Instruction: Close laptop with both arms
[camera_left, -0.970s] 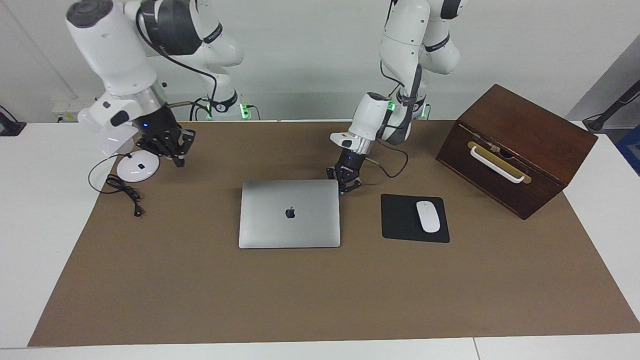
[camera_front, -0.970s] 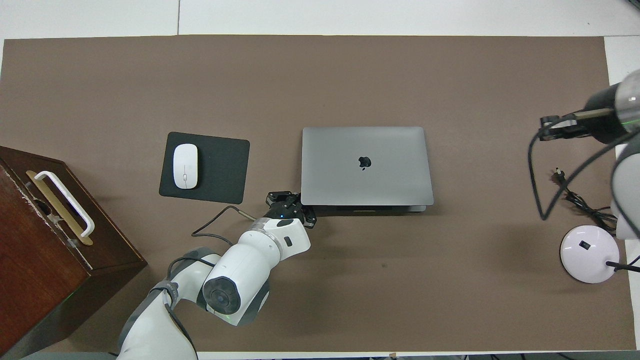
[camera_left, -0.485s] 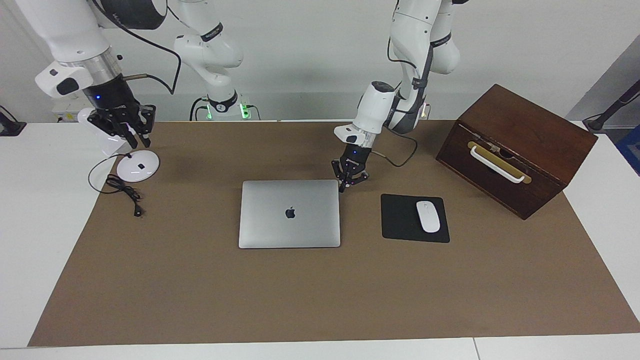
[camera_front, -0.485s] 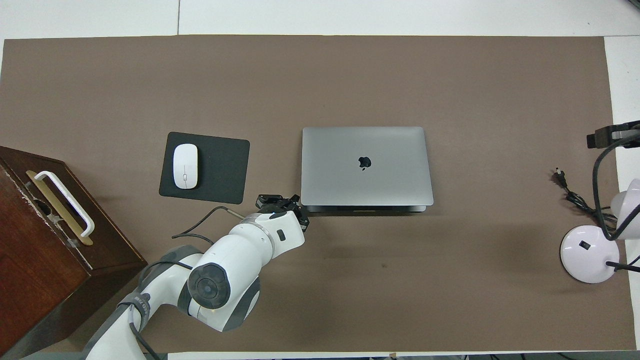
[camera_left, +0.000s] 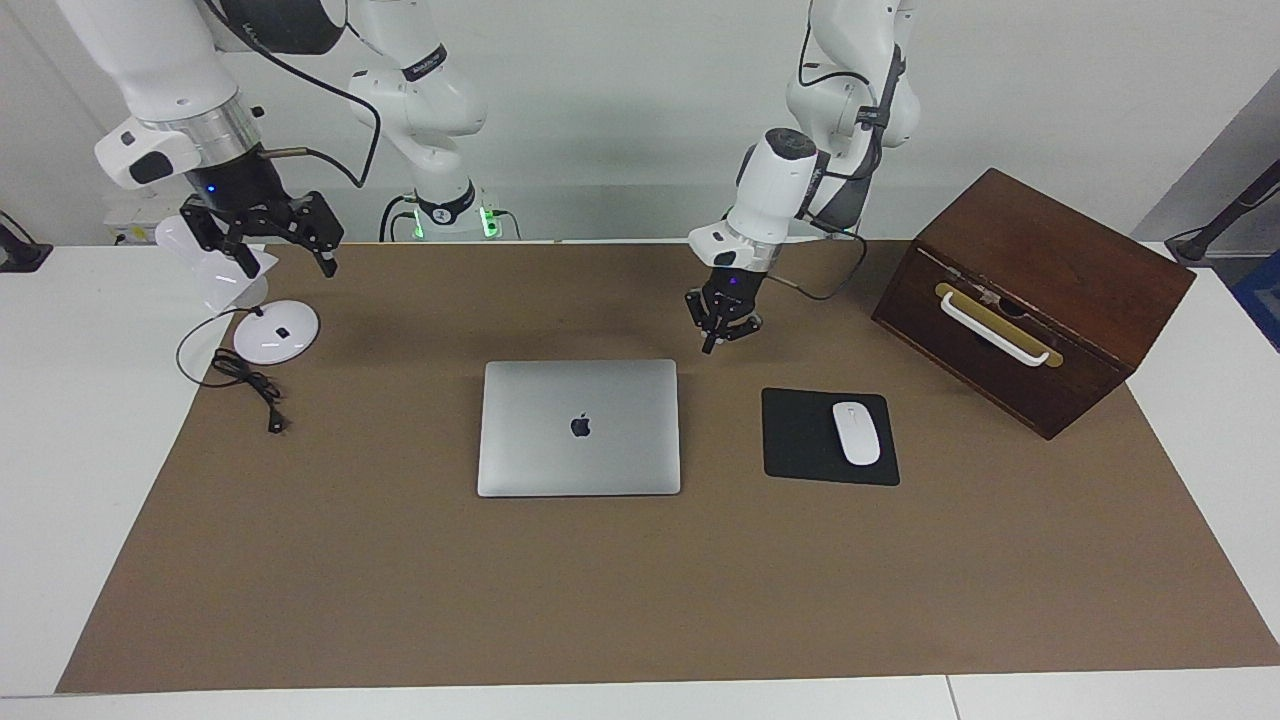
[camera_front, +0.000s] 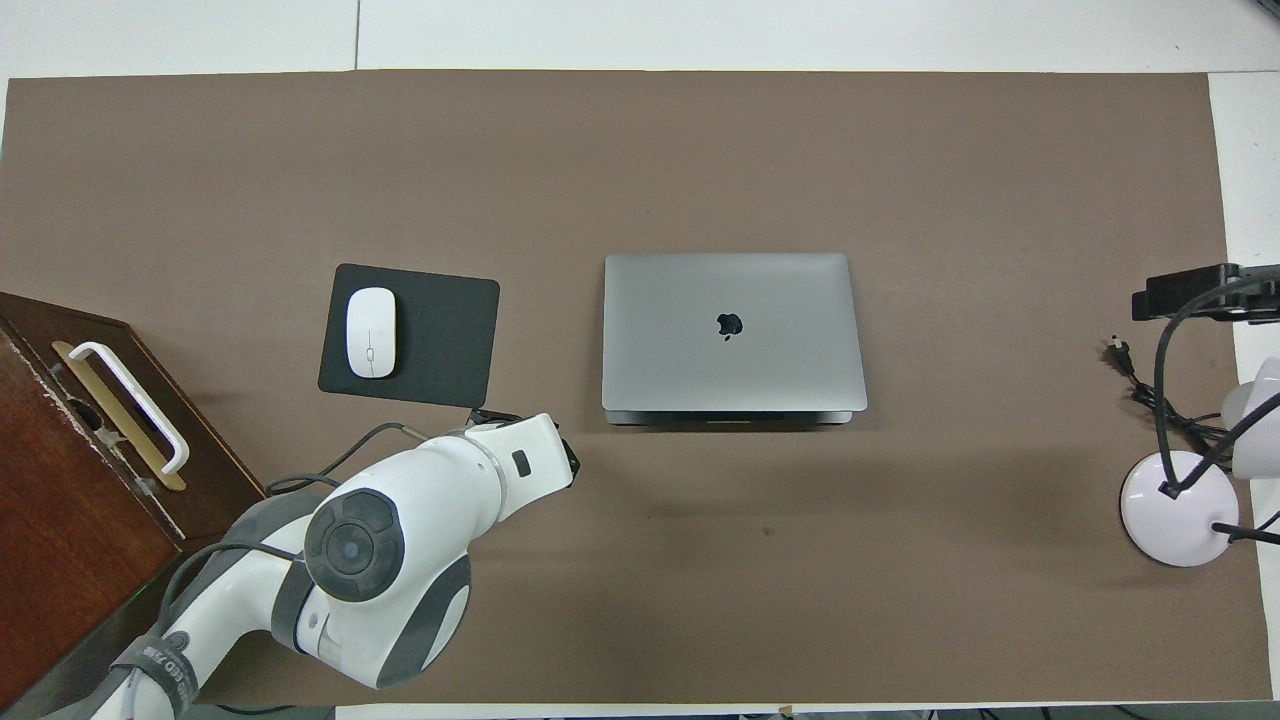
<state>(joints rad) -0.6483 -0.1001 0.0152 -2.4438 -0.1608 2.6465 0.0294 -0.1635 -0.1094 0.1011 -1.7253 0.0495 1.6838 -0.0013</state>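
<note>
A: Right tool (camera_left: 268, 232) spread wide, raised over lamp base (camera_left: 276, 331). Left tool (camera_left: 722, 322) raised, shut, holding nothing.

B: Laptop (camera_left: 579, 428) mid-table, lid flat, beside mouse pad (camera_left: 827, 437). Risk: snagging lamp cable (camera_left: 243, 378) on retreat.

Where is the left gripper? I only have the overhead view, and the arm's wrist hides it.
Observer: The left gripper hangs in the air over the brown mat, clear of the laptop.
Operator: Is the lid down?
Observer: Yes, from the facing view it lies flat with no gap showing.
Operator: And the right gripper?
Observer: The right gripper is open, raised high near the lamp at the right arm's end of the table.
</note>
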